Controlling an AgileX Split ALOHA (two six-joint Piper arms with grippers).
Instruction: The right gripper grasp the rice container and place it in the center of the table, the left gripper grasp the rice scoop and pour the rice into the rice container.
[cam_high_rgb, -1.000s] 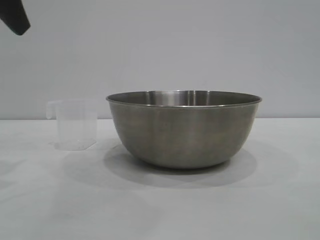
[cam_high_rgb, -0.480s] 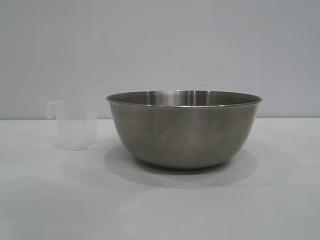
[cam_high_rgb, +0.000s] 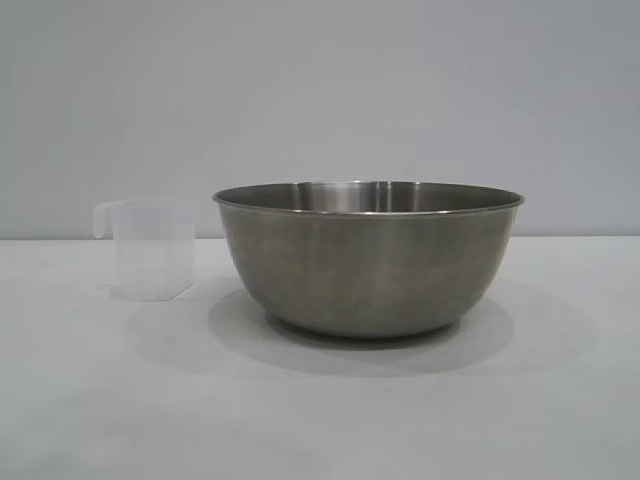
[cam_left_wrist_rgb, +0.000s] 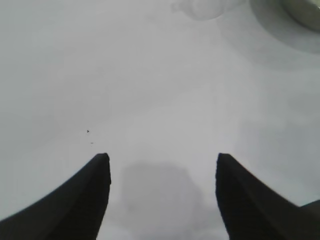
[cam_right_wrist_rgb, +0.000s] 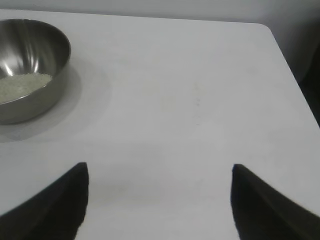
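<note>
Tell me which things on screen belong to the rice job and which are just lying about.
Job:
- steel bowl, centre of the white table
- rice, heaped inside the bowl
- clear plastic measuring cup, upright left of the bowl, apart from it
- left claw, open, empty
- right claw, open, empty

Lying about:
- nothing visible
</note>
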